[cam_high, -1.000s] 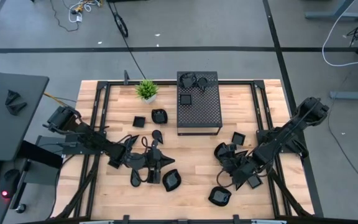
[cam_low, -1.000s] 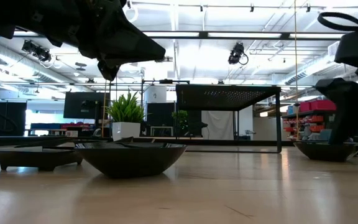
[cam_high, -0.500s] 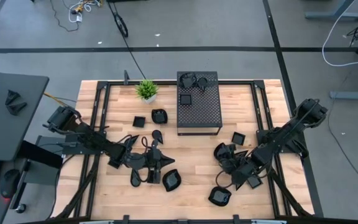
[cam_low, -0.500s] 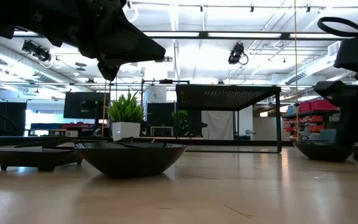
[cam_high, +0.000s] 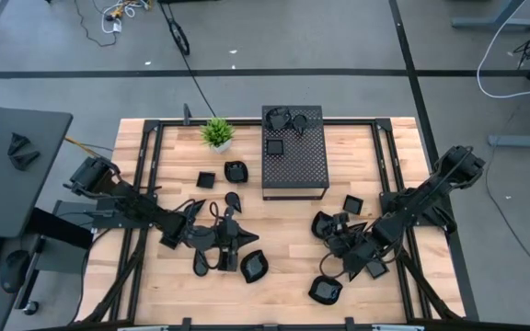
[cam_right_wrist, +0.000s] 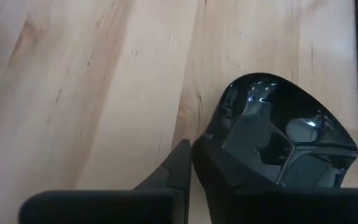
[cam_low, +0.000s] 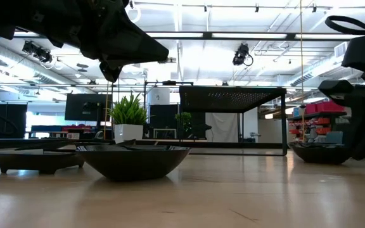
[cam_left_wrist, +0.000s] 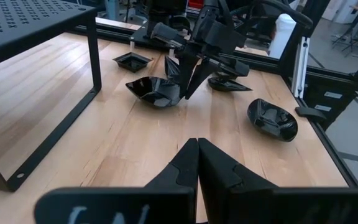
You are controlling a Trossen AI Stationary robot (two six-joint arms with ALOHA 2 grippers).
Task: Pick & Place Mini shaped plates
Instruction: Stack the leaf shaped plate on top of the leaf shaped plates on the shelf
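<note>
Since the earlier frame, right claw (cam_right_wrist: 191,152) had closed down on the rim of a rounded plate (cam_right_wrist: 284,134) at the high view's lower right; left claw (cam_left_wrist: 197,149) stayed shut, empty. That thin, glossy edge could slip free on lifting.

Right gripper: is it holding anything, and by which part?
Yes. The right gripper pinches a glossy black plate by its raised rim.

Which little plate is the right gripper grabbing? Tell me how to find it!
Find the big black perforated box at the table's back middle. Look toward the front right, where the right gripper pinches a glossy rounded plate by its rim. Its neighbour plates lie untouched.
</note>
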